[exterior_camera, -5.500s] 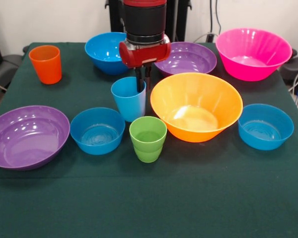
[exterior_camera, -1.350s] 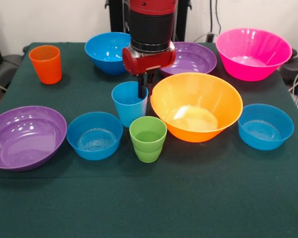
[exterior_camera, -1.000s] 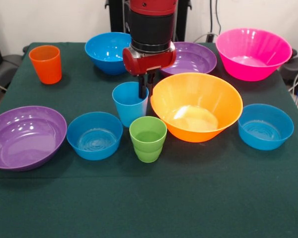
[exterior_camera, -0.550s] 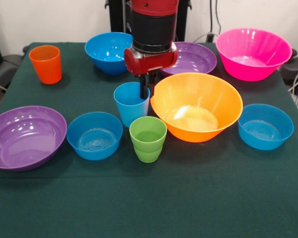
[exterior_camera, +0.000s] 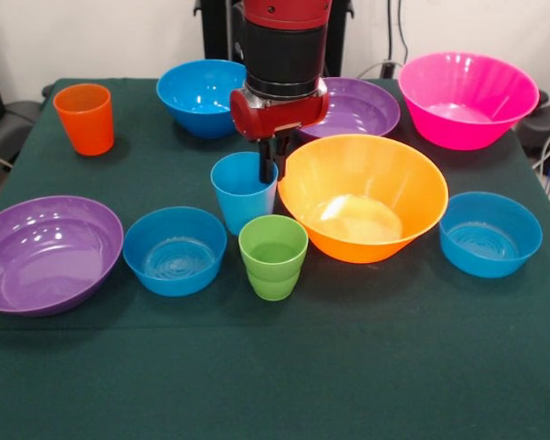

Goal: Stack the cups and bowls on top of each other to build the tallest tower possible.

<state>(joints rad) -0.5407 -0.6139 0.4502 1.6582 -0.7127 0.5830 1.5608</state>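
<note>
My gripper (exterior_camera: 271, 169) hangs from the red and black arm over the table's middle. It is shut on the far right rim of the light blue cup (exterior_camera: 240, 203), one finger inside and one outside. The cup stands upright beside the large orange-yellow bowl (exterior_camera: 362, 197); I cannot tell whether it touches the cloth. The green ridged cup (exterior_camera: 273, 257) stands just in front of it. The orange cup (exterior_camera: 84, 119) stands at the far left. No tower stands anywhere.
The pink bowl (exterior_camera: 467, 99) sits at the far right. Purple bowls sit at the near left (exterior_camera: 50, 252) and behind the arm (exterior_camera: 353, 108). Blue bowls sit at the far middle (exterior_camera: 194, 96), near left (exterior_camera: 174, 249) and right (exterior_camera: 490, 234). The table (exterior_camera: 275, 385) has a dark green cloth.
The gripper and the light blue cup have shifted slightly to the right together, towards the orange-yellow bowl. The near-left blue bowl and purple bowl moved a little early on, then stayed still.
</note>
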